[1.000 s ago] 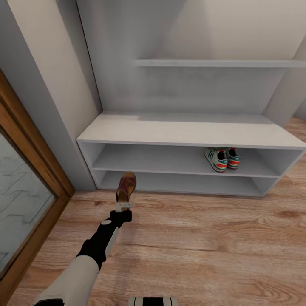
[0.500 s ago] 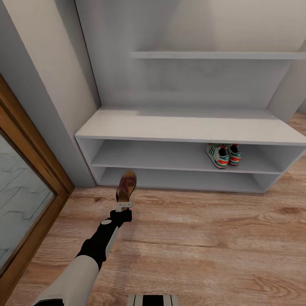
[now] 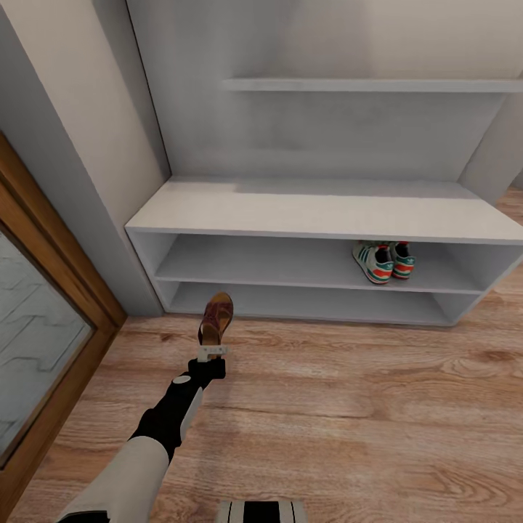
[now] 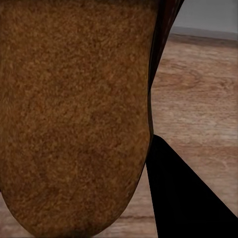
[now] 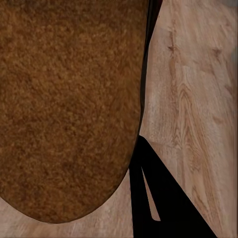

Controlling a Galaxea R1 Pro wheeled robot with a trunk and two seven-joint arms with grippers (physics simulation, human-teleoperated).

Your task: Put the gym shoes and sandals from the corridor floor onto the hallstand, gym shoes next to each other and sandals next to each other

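In the head view my left gripper [image 3: 213, 351] is shut on the heel of a brown sandal [image 3: 216, 318], holding it above the corridor floor [image 3: 349, 407] just in front of the hallstand's [image 3: 327, 211] lowest tier. The two gym shoes [image 3: 373, 262] stand side by side on the middle shelf at the right. Up close in the left wrist view, the sandal's brown sole [image 4: 74, 114] lies against a dark finger [image 4: 183, 198]. The right wrist view shows another brown sandal sole [image 5: 69, 99] pressed beside a dark finger [image 5: 158, 198], over wood planks.
A wood-framed glass door [image 3: 43, 319] and a grey wall corner [image 3: 109, 145] close off the left side. An upper ledge [image 3: 363, 85] crosses the hallstand's back panel. The long bench top and the left part of both shelves are bare.
The whole head view has shifted a little, so the camera moved; the hallstand's ledge sits higher in the picture. The left arm and its sandal keep the same pose.
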